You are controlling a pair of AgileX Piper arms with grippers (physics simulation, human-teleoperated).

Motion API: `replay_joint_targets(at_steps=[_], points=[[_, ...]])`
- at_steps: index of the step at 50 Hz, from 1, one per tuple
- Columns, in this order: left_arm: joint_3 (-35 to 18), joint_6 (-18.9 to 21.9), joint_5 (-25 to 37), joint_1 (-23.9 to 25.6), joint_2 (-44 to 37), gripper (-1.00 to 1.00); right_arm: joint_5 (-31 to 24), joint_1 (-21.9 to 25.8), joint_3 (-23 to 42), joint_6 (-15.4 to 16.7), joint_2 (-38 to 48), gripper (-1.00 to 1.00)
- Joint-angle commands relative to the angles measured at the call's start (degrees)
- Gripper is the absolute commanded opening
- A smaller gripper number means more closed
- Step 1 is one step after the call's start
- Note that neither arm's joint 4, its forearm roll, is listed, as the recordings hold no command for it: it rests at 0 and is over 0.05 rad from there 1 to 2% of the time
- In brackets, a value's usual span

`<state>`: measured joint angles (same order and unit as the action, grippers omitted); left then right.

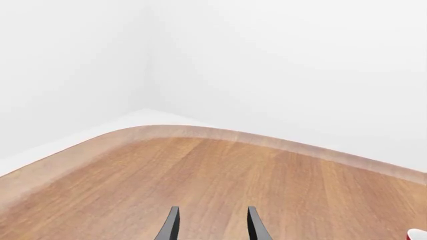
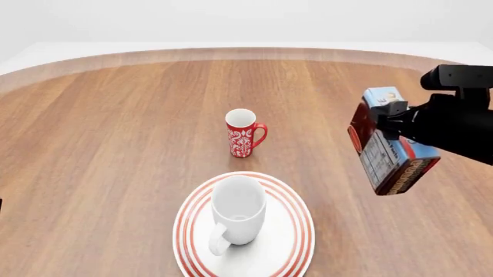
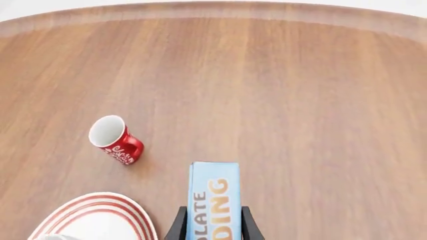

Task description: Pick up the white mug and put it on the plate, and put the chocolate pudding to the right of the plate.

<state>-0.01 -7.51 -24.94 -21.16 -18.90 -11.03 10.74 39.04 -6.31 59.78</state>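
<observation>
A bare simulated tabletop scene is showing here: a rounded wooden table (image 2: 115, 127) is sitting against blank white walls (image 1: 280, 65), no furnishings showing.

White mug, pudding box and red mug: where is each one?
white mug (image 2: 238, 209), front view, on its inner wall.
pudding box (image 2: 387, 156), front view, on its printed side.
red mug (image 2: 241, 140), front view, on its patterned side.
</observation>
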Motion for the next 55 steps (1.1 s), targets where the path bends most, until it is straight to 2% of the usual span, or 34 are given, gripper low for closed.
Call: replay_joint_targets(at_steps=[1,18,31,55], points=[[0.0,0.1,-0.2,0.1,-0.1,1.00,-1.9,-0.4,-2.8,-0.9,-4.4,-1.00],[0.0,0.1,2.2,0.3,2.3,1.00,-7.1,-2.4,-4.8,0.4,-11.4,-1.00],[0.0,0.2,3.3,0.3,3.4,1.00,-9.0,-3.4,-7.5,1.6,-14.6,-1.00],[0.0,0.3,2.4,0.3,2.5,1.00,-9.9,-5.3,-13.2,2.4,-17.7,-1.00]])
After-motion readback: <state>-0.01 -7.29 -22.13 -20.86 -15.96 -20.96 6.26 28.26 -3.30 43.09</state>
